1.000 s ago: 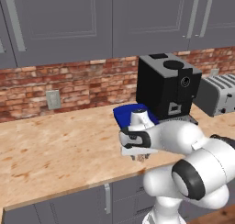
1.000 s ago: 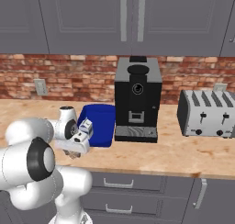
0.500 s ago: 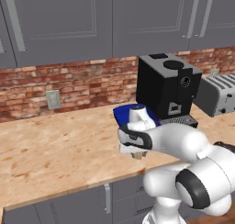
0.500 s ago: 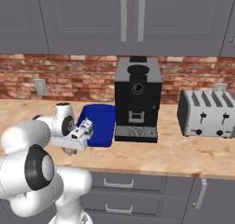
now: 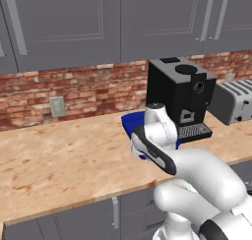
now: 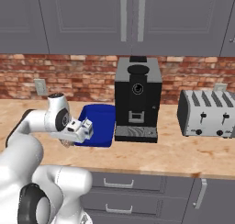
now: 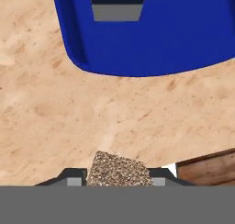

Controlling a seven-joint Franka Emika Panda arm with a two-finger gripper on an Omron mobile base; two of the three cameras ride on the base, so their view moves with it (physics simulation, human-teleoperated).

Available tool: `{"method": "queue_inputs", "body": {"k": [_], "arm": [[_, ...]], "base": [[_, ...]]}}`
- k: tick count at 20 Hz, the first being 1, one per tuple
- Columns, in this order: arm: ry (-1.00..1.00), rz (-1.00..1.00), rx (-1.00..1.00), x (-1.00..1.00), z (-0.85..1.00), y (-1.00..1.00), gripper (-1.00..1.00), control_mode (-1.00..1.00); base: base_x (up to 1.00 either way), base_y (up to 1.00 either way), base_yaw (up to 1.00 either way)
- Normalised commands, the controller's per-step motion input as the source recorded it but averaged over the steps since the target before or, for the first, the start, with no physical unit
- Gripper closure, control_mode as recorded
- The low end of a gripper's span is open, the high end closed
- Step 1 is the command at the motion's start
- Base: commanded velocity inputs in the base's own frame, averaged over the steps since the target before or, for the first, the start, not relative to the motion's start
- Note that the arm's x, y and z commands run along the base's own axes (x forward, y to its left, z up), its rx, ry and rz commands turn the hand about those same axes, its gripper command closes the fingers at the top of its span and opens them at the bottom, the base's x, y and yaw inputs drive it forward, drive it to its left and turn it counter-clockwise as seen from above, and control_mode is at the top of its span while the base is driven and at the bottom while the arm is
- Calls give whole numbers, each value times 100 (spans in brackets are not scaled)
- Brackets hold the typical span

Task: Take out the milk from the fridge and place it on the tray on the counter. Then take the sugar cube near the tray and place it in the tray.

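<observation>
The tool [image 7: 118,182] was clamped on the sugar cube [image 7: 118,169], low over bare desk [image 7: 69,122] just short of the tray's [image 7: 151,39] rounded near rim; open wood lay between them

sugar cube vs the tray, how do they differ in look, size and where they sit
The sugar cube is a pale tan speckled lump; the tray is smooth dark blue. The cube is tiny beside the far broader tray with its raised rim. The cube sits between the gripper fingertips, while the tray lies flat on the counter, apart from the cube. The cube is not in the tray yet.
</observation>
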Motion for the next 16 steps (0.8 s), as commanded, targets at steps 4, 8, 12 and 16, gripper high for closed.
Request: {"method": "queue_inputs", "body": {"k": [4, 8, 12, 16], "arm": [[-6, 0, 0, 52, 53, 0, 100, -100], [-18, 0, -6, 25, 51, 3, 100, -100], [-17, 1, -10, 24, 61, 10, 100, -100], [-12, 1, -2, 47, 59, 0, 100, -100]], "base": [[0, 0, 0], [0, 0, 0], [0, 0, 0], [0, 0, 0]]}}
